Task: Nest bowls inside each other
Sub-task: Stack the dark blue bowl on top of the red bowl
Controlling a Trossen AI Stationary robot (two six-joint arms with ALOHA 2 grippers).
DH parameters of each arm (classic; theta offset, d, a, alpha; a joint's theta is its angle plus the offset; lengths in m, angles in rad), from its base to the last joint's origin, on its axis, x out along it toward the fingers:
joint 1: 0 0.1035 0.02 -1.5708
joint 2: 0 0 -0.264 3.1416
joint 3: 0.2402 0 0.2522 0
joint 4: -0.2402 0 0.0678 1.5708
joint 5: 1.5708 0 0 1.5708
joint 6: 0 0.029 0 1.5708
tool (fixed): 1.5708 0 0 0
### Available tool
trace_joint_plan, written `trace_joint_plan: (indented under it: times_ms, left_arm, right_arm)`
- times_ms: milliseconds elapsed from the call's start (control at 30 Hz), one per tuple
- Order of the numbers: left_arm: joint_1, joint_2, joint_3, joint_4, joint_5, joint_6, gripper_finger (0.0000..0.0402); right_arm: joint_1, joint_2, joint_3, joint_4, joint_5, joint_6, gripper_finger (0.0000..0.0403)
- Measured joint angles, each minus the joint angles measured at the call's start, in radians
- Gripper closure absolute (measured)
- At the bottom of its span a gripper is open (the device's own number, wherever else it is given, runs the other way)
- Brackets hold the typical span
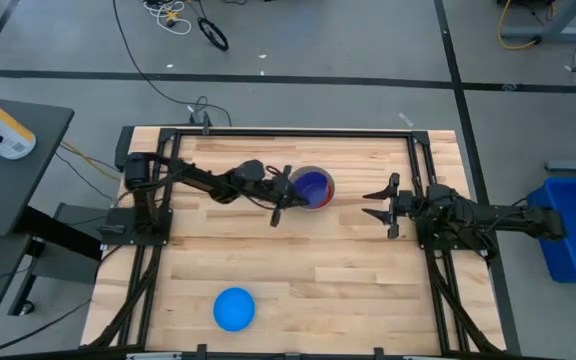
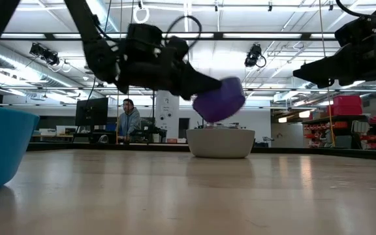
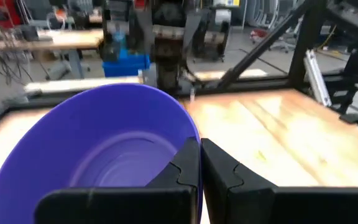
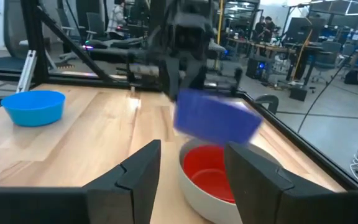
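Observation:
A dark blue bowl [image 2: 219,99] hangs tilted just above a grey bowl [image 2: 220,143], and my left gripper [image 3: 199,152] is shut on it. The grey bowl stands on its base at the table's middle, toward the far side, with a red bowl [image 4: 213,177] nested inside it. A light blue bowl [image 1: 234,308] sits upright alone near the table's front edge. My right gripper [image 4: 194,168] stands open to the right of the grey bowl, holding nothing, its fingers pointing level toward the stack. My left gripper pinches the dark blue bowl's rim [image 3: 194,134], one finger inside the bowl and one outside its wall. The fingers come about level from the table's left. The bowl is lifted clear and tilted over the grey bowl [image 1: 330,186].
Black frame rails [image 1: 268,131] run along the table's far, left and right edges. Bare wood lies between the stack and the light blue bowl [image 4: 34,106]. A person [image 2: 128,117] sits in the room far behind the table.

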Motion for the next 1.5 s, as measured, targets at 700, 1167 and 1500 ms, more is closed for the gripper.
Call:
trace_joint_plan:
  times_ms: [700,1167,1500]
  left_arm:
    - [0.048,0.167,0.164,-0.194,-0.020,0.004,0.0396]
    - [0.048,0.164,0.167,-0.312,-0.052,0.044,0.0396]
    - [0.048,0.161,0.208,-0.459,-0.072,0.071,0.0396]
  right_arm:
    - [-0.009,0.002,0.000,-0.061,-0.021,0.041,0.0176]
    - [-0.009,0.002,0.000,-0.039,-0.021,0.057,0.0151]
    - [-0.009,0.002,0.000,-0.039,-0.021,0.081,0.0136]
